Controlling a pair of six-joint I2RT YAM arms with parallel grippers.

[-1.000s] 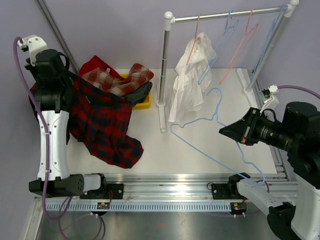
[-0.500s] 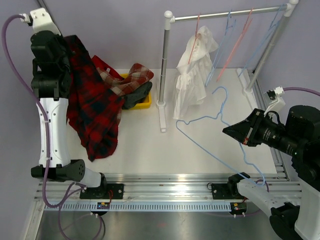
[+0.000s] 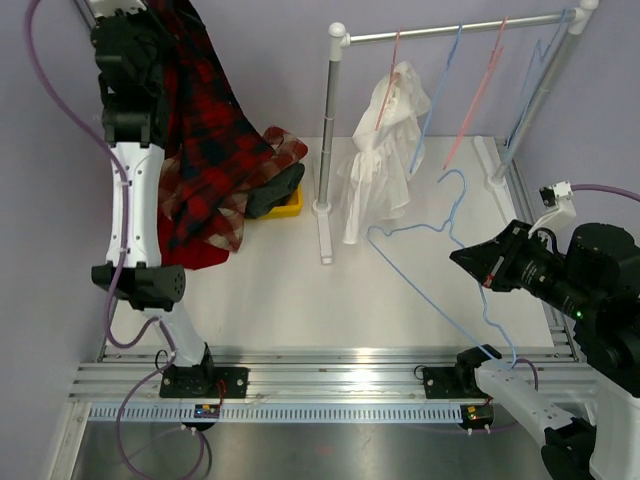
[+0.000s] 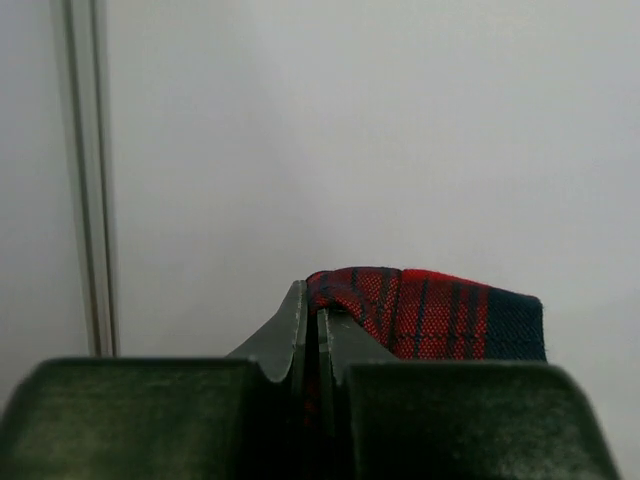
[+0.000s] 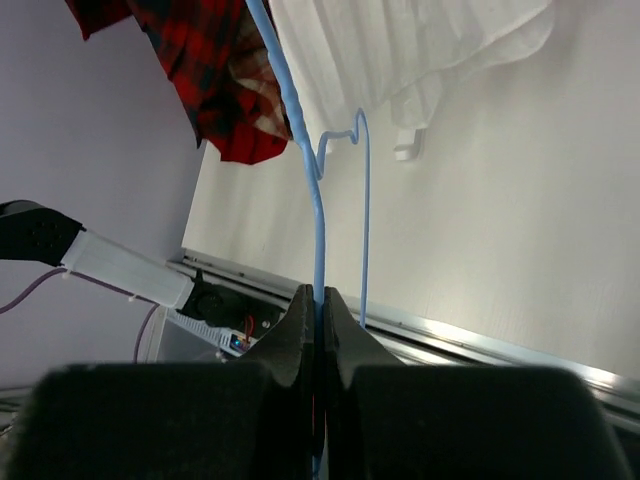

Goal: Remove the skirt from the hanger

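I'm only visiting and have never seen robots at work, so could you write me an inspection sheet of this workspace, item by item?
Surface: white table, clothes piled at its left rear.
Job's things: red plaid skirt lifted high at left, off the hanger; blue hanger held bare at right.
Clutter: yellow bin with plaid clothes; rack with a white garment.
Grippers: left gripper shut on the skirt; right gripper shut on the hanger.
Cables: purple cable looping beside the left arm.
Surroundings: lilac wall behind; metal rail at the near edge.
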